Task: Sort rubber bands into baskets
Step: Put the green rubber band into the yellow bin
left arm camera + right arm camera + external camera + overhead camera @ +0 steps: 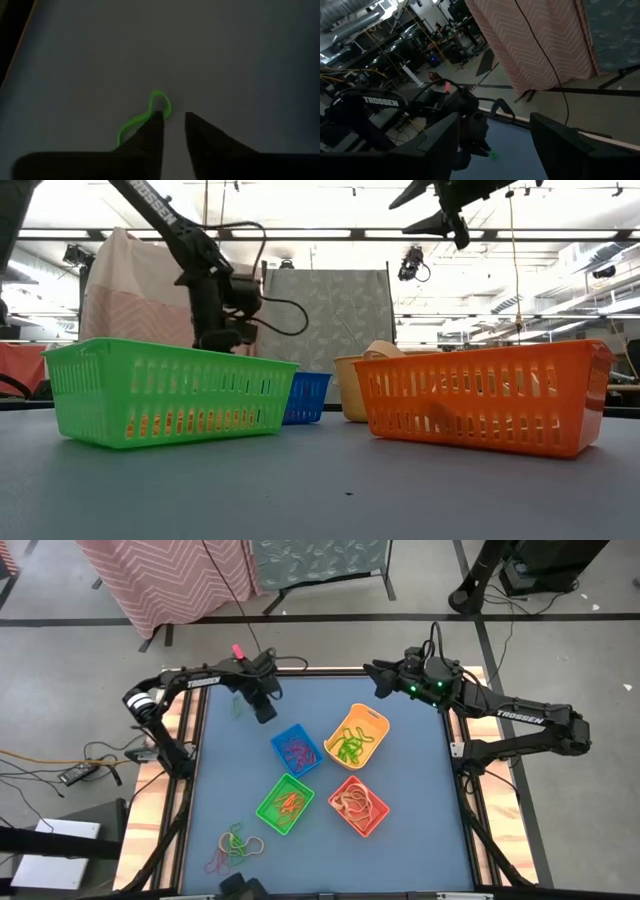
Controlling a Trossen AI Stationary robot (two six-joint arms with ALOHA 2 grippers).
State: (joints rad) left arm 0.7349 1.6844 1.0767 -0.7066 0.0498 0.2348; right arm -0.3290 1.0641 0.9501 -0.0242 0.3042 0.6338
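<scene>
Up at the far left of the table, the left gripper [264,712] is by a green rubber band [150,112] lying on the table, jaws slightly parted, so I'd guess about to pick it up. Next: close on the band, then swing to a basket, probably the yellow basket [378,718] holding greens. Plenty of room. Right gripper [378,674] waits far right, spread wide.

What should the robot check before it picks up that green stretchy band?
1. Thin green rubber band by the left gripper: it lies on the table, jaws apart. Firm grip: not yet.
2. Left gripper over the green plastic basket: not ok, it is near the table's far edge.
3. Green basket upright with room: ok.
4. Right gripper out of the way, open, raised near the far right corner: ok.
5. Loose rubber bands left at the near edge: not ok, still to sort.
</scene>
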